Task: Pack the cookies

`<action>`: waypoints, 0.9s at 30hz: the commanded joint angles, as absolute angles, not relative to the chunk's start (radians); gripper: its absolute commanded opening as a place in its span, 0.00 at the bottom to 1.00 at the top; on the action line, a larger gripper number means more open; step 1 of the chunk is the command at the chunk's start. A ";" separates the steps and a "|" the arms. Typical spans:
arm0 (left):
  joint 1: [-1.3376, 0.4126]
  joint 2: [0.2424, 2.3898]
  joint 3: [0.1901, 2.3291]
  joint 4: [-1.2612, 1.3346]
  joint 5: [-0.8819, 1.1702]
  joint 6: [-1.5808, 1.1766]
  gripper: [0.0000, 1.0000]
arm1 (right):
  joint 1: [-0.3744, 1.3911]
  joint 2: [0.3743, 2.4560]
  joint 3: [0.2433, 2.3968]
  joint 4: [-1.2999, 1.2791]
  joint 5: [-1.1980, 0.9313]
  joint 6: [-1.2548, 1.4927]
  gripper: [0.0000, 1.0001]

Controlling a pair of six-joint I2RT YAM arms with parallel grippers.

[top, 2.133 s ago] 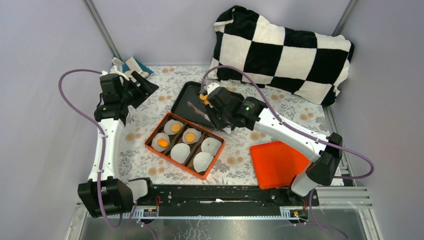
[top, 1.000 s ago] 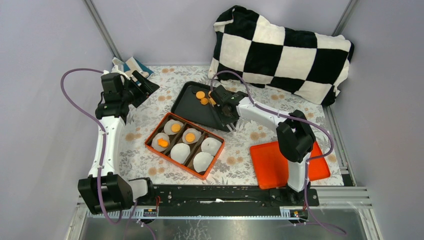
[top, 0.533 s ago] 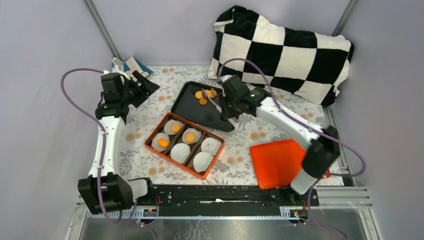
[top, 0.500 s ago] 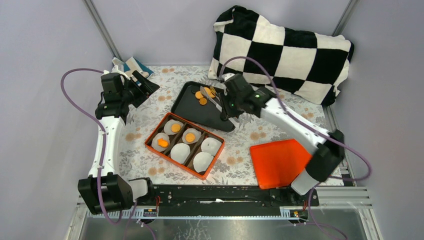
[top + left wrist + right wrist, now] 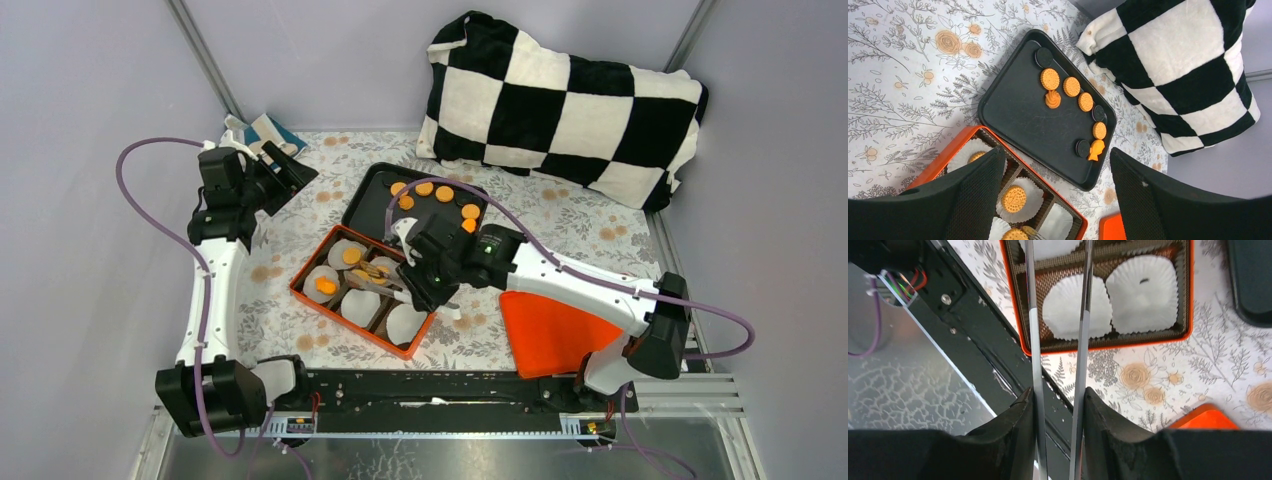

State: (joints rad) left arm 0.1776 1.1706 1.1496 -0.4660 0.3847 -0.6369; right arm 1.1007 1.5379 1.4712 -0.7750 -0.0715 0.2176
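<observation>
Several orange-yellow cookies [image 5: 445,194] lie on a black tray [image 5: 385,215], one fish-shaped [image 5: 1095,149]. An orange box [image 5: 312,302] with white paper liners holds cookies in three compartments [image 5: 350,255] [image 5: 325,286] [image 5: 1014,198]. My right gripper [image 5: 425,275] [image 5: 1058,400] is shut on metal tongs [image 5: 1087,315] that reach left over the box. The tong tips [image 5: 1030,232] are at a cookie in a middle compartment; I cannot tell whether they still pinch it. My left gripper [image 5: 285,170] [image 5: 1055,152] is open and empty, raised at the back left.
An orange lid [image 5: 555,325] lies right of the box, partly under the right arm. A checkered pillow [image 5: 570,110] fills the back right. A folded cloth [image 5: 255,130] sits at the back left. A black rail [image 5: 440,390] runs along the near edge.
My right gripper with the tongs has swung from the black tray down and left over the orange box. The tray's cookies now show uncovered. The left arm has not moved.
</observation>
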 commanded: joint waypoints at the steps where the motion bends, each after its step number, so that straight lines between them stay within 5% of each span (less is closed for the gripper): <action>1: 0.183 1.144 1.177 -0.474 0.384 -0.621 0.81 | 1.115 1.534 1.450 -0.776 -0.089 0.234 0.09; 6: 0.183 1.146 1.180 -0.473 0.389 -0.626 0.81 | 1.143 1.572 1.435 -0.776 -0.098 0.240 0.13; 12: 0.183 1.146 1.185 -0.473 0.394 -0.614 0.82 | 1.155 1.581 1.455 -0.767 -0.087 0.236 0.38; 22: 0.183 1.152 1.180 -0.458 0.413 -0.608 0.82 | 1.155 1.599 1.469 -0.763 -0.096 0.230 0.49; 27: 0.183 1.150 1.181 -0.456 0.414 -0.602 0.82 | 1.155 1.598 1.477 -0.752 -0.093 0.234 0.43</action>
